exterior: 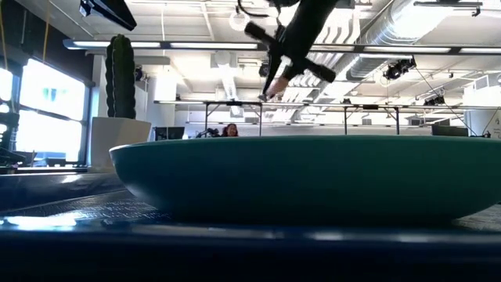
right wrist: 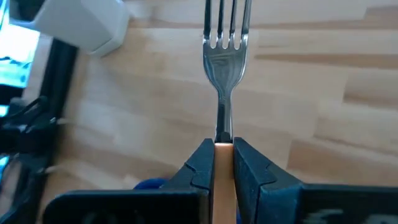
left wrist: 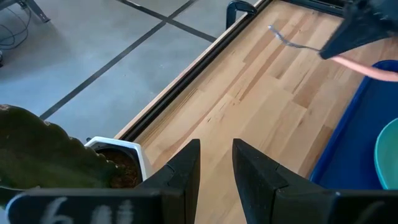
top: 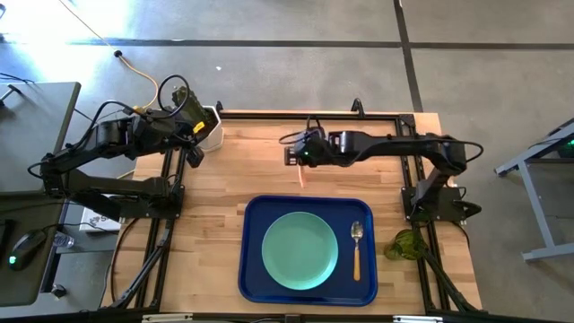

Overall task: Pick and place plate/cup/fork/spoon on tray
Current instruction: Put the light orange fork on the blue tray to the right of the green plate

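My right gripper [top: 299, 158] is above the table's far middle, shut on the fork [right wrist: 224, 50], which has silver tines and an orange-tan handle [top: 301, 177]. The blue tray [top: 260, 215] lies at the near middle. On it rest the mint-green plate [top: 300, 250] and, to its right, the spoon [top: 356, 247]. The dark-green cup [top: 405, 244] stands on the table just right of the tray. My left gripper [left wrist: 216, 168] is open and empty at the far left, beside the white cactus pot [top: 211, 126]. My right gripper pinches the fork between its two fingers at the handle's upper end [right wrist: 222, 152], just behind the metal neck. The tines stick out past the fingertips and the handle runs back between the fingers. The fork is lifted clear of the table, beyond the tray's far edge.
The white hexagonal pot with the cactus [left wrist: 118, 165] stands at the table's far left corner, close to my left gripper. Black frame rails [top: 167, 206] run along the table's left, right and far edges. Bare wood [top: 233, 170] lies between the pot and the tray.
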Controlling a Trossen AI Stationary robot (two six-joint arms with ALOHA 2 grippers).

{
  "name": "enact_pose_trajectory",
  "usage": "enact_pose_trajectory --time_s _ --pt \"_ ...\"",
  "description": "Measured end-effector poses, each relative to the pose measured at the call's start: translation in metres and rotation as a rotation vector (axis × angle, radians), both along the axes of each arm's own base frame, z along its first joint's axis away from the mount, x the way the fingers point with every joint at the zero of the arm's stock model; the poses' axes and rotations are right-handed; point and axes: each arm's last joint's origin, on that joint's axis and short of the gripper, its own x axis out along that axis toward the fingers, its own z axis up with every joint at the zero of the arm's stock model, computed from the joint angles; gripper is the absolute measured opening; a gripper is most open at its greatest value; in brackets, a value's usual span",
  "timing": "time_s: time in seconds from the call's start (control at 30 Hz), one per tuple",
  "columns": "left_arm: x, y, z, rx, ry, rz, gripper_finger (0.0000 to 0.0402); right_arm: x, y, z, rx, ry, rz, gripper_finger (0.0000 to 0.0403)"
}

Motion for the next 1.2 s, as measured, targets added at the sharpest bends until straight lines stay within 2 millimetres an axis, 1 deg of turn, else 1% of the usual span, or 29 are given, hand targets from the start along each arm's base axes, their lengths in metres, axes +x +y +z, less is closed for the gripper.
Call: enact_pose_trajectory --time_s 0.1,0.23,0.43,0.6,0.77,1.2 --pt "0.000 0.000 0.000 0.000 -0.001 -0.001 0.0083 -0.005 0.016 0.008 0.023 -0.019 0.011 0.0017" --pt "0.000 0.000 0.000 0.000 0.000 -0.001 0.0083 -0.014 0.041 0.012 0.072 0.001 -0.001 0.0017" --pt "0.000 0.000 0.000 0.000 0.000 -0.001 0.0083 -0.027 0.076 0.007 0.140 0.090 -0.056 0.0017" --pt "0.000 0.000 0.000 0.000 0.000 -0.001 0.0083 -0.037 0.100 0.004 0.136 0.123 -0.116 0.0017" --pt "0.000 0.000 0.000 0.000 0.000 -0.001 0.0083 -0.046 0.117 0.002 0.133 0.151 -0.164 0.0017" --pt "0.000 0.000 0.000 -0.026 -0.024 0.025 0.0083 -0.069 0.151 -0.002 0.121 0.247 -0.205 0.0017"
